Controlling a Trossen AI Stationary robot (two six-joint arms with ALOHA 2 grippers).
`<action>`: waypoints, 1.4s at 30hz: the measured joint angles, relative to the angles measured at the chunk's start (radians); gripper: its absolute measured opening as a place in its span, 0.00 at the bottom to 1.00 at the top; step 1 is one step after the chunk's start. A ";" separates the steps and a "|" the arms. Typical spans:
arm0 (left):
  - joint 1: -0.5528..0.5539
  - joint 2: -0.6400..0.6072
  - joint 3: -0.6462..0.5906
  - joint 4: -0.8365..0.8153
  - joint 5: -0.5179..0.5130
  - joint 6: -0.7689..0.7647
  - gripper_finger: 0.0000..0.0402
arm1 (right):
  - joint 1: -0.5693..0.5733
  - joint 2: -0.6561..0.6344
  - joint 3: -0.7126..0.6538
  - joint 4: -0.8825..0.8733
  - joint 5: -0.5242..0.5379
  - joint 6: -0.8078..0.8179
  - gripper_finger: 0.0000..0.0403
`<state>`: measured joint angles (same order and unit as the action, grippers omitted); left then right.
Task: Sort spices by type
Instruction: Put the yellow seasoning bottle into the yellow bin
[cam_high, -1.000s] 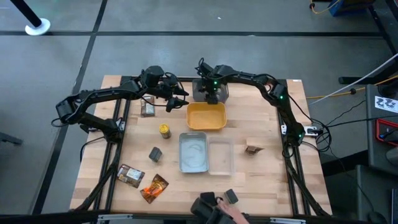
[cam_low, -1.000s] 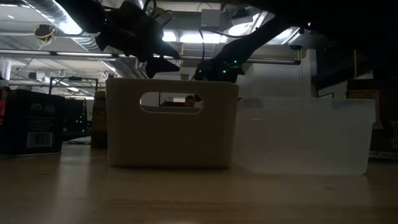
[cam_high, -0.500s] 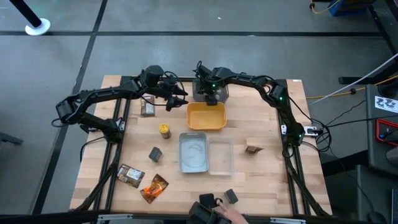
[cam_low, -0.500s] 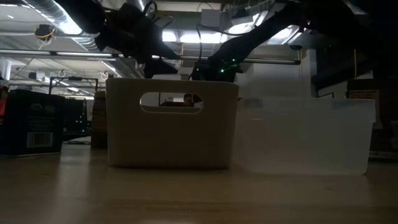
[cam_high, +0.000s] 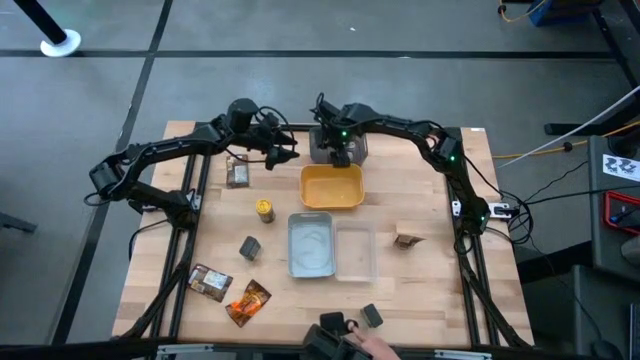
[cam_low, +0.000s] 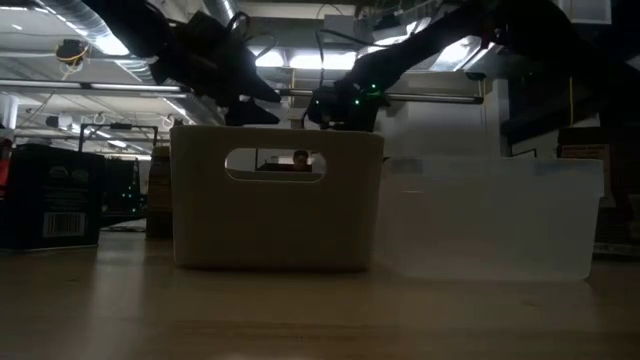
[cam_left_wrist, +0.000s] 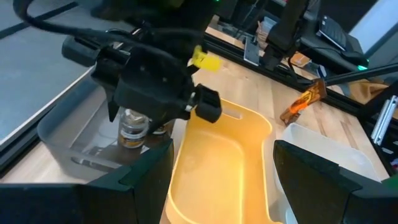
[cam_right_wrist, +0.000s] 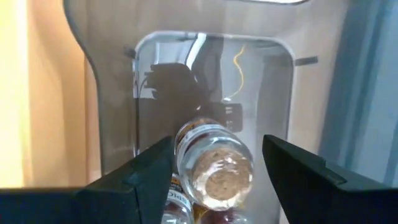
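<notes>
Over a small round jar (cam_right_wrist: 213, 167) in the grey tray (cam_high: 353, 150): right hand (cam_high: 336, 157), fingers partly closed.

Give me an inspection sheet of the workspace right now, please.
Surface: wooden table, mostly bare at its right side.
Job's things: small jar between the right gripper's fingers in the grey tray; another small jar already in it. Yellow-lidded jar, dark cube box, brown packet and orange packet lie left of the pale tray.
Clutter: yellow tray empty; clear tray empty.
Grippers: right gripper part open over the small jar; left gripper open, holding nothing, beside the grey tray.
Cables: wires run along both arms.
Surroundings: a hand at the table's near edge.
</notes>
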<state>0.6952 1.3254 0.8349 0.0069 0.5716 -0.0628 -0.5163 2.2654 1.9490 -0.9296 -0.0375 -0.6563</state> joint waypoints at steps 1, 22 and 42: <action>0.002 0.000 0.000 -0.002 0.000 0.000 0.65 | 0.000 0.000 0.012 -0.011 0.000 0.000 0.61; -0.012 -0.016 0.000 -0.113 0.001 0.254 0.65 | 0.000 0.000 0.303 -0.283 -0.007 0.001 0.61; -0.185 -0.316 0.001 -0.553 -0.125 0.268 0.65 | -0.001 -0.154 0.398 -0.553 -0.145 0.160 0.61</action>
<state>0.5105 1.0094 0.8356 -0.5462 0.4467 0.2049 -0.5171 2.1111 2.3470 -1.4830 -0.1820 -0.4964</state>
